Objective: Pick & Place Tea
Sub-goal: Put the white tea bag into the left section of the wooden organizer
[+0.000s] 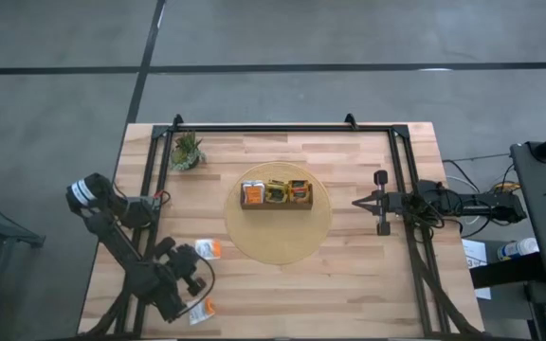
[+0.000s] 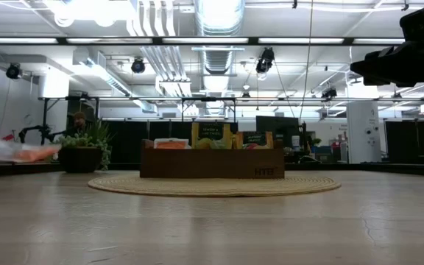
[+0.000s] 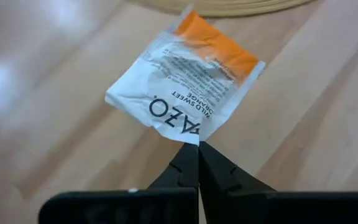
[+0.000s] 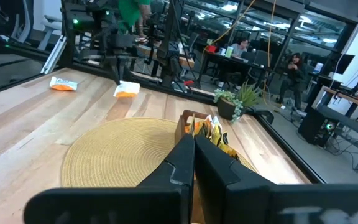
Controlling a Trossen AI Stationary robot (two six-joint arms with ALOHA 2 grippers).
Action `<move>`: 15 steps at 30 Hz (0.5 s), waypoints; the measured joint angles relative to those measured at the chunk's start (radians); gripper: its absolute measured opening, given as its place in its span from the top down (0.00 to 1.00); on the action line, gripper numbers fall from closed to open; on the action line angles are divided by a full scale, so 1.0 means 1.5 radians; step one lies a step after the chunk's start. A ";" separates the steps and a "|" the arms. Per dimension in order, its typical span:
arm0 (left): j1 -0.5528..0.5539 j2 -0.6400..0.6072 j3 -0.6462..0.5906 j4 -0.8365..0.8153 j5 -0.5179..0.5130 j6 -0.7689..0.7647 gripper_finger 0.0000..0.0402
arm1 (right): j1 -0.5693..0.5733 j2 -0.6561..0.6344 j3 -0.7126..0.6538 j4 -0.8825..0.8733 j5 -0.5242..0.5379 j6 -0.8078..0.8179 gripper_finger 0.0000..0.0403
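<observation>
My left gripper [image 1: 200, 258] is at the table's near left, shut on a white-and-orange tea sachet [image 3: 185, 81], which also shows in the high view [image 1: 209, 249]. A second white-and-orange sachet [image 1: 203, 310] lies flat near the front edge. The brown divided tray [image 1: 276, 204] stands on a round woven mat [image 1: 278, 237] at the table's middle, with orange and yellow sachets [image 1: 276, 192] upright in it. My right gripper [image 1: 358, 201] waits shut at the right, pointing level toward the tray. My left gripper pinches the sachet's white printed edge [image 3: 190, 132] at a corner, between its two fingertips [image 3: 185, 160]. The fingers slant down from the near left. The sachet sticks out beyond the tips, its orange end farthest from them. In the low view it [image 2: 20, 152] hangs above the tabletop.
A small green potted plant [image 1: 186, 152] stands at the far left. A black frame [image 1: 282, 127] runs along the table's far edge and both sides. Bare wood lies between the held sachet and the mat. People sit at desks in the room beyond [image 4: 294, 65].
</observation>
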 joint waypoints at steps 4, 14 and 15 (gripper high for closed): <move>0.021 0.000 0.033 -0.049 0.001 0.115 1.00 | 0.000 0.000 0.000 0.000 0.000 0.000 0.98; 0.166 0.000 0.083 -0.075 -0.011 0.473 1.00 | 0.000 0.000 0.000 0.000 0.000 0.000 0.98; 0.184 0.000 0.089 -0.076 -0.018 0.507 1.00 | 0.000 0.000 0.000 0.000 0.000 0.000 0.98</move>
